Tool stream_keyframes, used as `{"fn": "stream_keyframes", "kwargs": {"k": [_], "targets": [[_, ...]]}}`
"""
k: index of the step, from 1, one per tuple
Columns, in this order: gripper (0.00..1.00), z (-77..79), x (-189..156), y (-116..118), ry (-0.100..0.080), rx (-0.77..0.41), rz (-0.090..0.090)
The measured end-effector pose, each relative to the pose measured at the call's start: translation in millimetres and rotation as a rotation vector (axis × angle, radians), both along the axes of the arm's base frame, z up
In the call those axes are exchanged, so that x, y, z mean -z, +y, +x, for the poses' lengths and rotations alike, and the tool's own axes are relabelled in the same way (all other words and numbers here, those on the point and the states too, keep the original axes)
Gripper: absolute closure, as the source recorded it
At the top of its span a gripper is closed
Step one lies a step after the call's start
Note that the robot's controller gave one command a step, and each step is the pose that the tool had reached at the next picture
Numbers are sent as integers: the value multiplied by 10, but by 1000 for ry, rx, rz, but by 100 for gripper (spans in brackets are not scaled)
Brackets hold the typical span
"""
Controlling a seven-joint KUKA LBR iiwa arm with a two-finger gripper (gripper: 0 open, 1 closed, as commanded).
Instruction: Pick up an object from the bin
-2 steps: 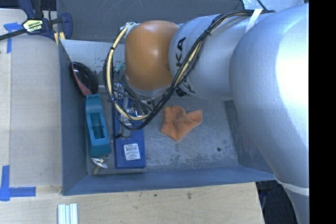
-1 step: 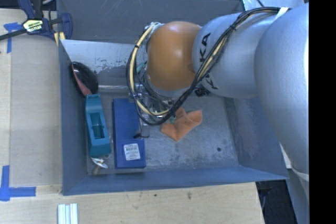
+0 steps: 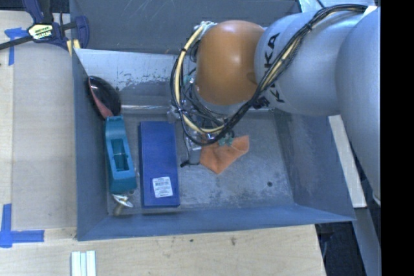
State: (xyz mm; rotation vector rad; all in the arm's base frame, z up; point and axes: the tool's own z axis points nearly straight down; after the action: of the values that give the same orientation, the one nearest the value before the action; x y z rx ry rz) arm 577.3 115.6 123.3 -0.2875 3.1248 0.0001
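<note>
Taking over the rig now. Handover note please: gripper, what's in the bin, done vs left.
Gripper: low in mid bin, between the flat blue box and the crumpled orange piece. Open or shut can't be told.
Also in the bin: teal dispenser by the left wall, dark spoon-like thing in the far left corner.
Done: the reach down into the bin.
Left: grasp one thing and lift it out.

dispenser (image 3: 120,158) left | box (image 3: 158,165) beside it | cloth (image 3: 226,152) right of box
</note>
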Motion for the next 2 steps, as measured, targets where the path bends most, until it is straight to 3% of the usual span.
{"fn": "stream_keyframes", "kwargs": {"k": [1,2], "targets": [[0,116,-320,-310,3,4,0],[0,88,-321,-524,-9,-22,0]]}}
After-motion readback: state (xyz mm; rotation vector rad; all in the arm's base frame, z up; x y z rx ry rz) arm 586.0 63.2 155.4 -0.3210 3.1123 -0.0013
